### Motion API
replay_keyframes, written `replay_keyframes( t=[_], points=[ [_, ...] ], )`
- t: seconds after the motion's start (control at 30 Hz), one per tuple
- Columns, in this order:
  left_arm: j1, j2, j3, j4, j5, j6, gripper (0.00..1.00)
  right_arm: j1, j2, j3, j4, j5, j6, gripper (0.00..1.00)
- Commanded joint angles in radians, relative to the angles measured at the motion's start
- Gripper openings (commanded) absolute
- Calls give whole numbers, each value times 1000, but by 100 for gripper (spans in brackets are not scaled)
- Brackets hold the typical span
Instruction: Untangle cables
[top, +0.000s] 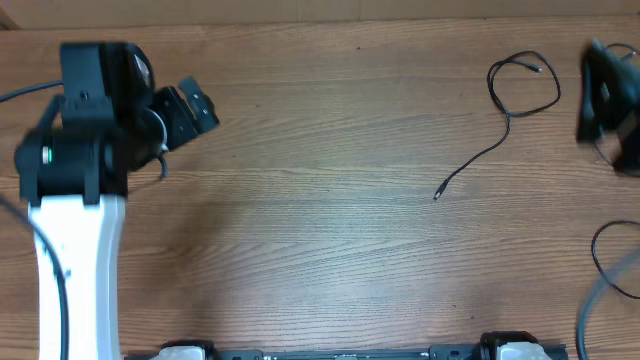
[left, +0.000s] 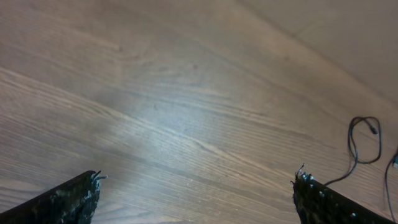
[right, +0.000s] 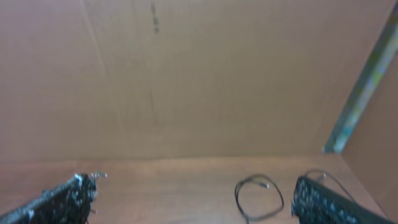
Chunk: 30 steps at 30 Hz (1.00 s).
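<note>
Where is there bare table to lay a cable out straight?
The widest bare stretch of table is the middle, between the left pincer and the trailing end of the cable, down to the near edge. The right side is crowded: the looped cable, the right pincer beside it, and another dark cord at the right edge.

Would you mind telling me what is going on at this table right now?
Two robot arms are set up to untangle cables, but neither holds anything yet. A thin black cable with a small plug tip lies on the wooden table towards the far right, one end curled in a loop and the other trailing loose. The left gripper hovers open over bare wood on the left. The right gripper is open too, near the loop.
</note>
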Motion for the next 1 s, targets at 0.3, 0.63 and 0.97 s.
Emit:
replay_keyframes(
  t=[0.3, 0.63, 0.97],
  points=[
    [-65, -18, 14, -34, -121, -47, 100, 1, -110, 2, -254, -226, 11, 100],
    [-65, -11, 14, -34, -121, -47, 100, 1, -110, 3, -340, -298, 10, 100],
    [-65, -11, 14, -34, -121, -47, 100, 1, -107, 2, -352, -283, 10, 100]
  ],
)
